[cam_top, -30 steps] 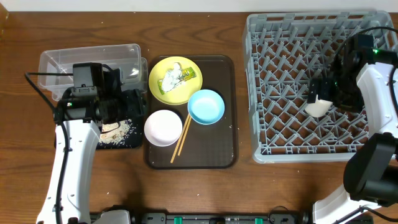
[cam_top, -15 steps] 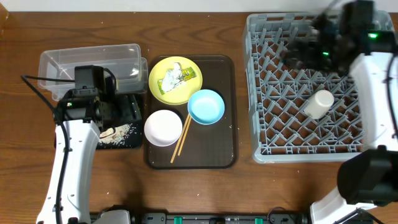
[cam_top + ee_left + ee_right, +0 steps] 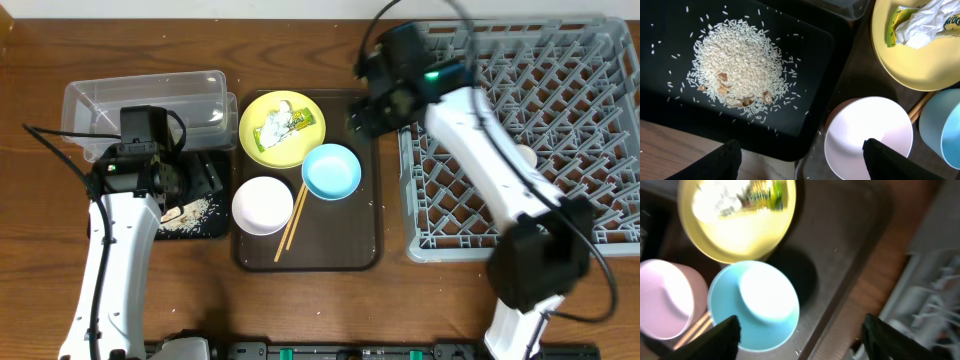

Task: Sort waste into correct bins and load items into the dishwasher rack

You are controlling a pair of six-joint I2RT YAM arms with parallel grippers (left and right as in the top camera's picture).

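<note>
Rice (image 3: 737,65) lies heaped on the black tray (image 3: 810,45), beside the clear tub (image 3: 140,100). My left gripper (image 3: 802,165) hangs open over that tray's near corner, holding nothing. The crumpled green-and-white wrapper (image 3: 285,124) sits on the yellow plate (image 3: 262,140). The blue bowl (image 3: 331,171), the white bowl (image 3: 262,205) and the chopsticks (image 3: 292,222) rest on the brown tray. My right gripper (image 3: 800,340) is open and empty, above the tray just right of the blue bowl (image 3: 755,305). The cup (image 3: 524,155) lies in the dishwasher rack (image 3: 560,215), partly behind my right arm.
The brown serving tray (image 3: 350,240) lies between the bins and the rack. A strip of bare wooden table (image 3: 392,200) separates the tray from the rack. My right arm stretches across the rack's left part.
My right arm has swung left from the rack to above the brown tray, leaving the cup lying in the rack. The left gripper stays over the black tray, its jaws a little wider.
</note>
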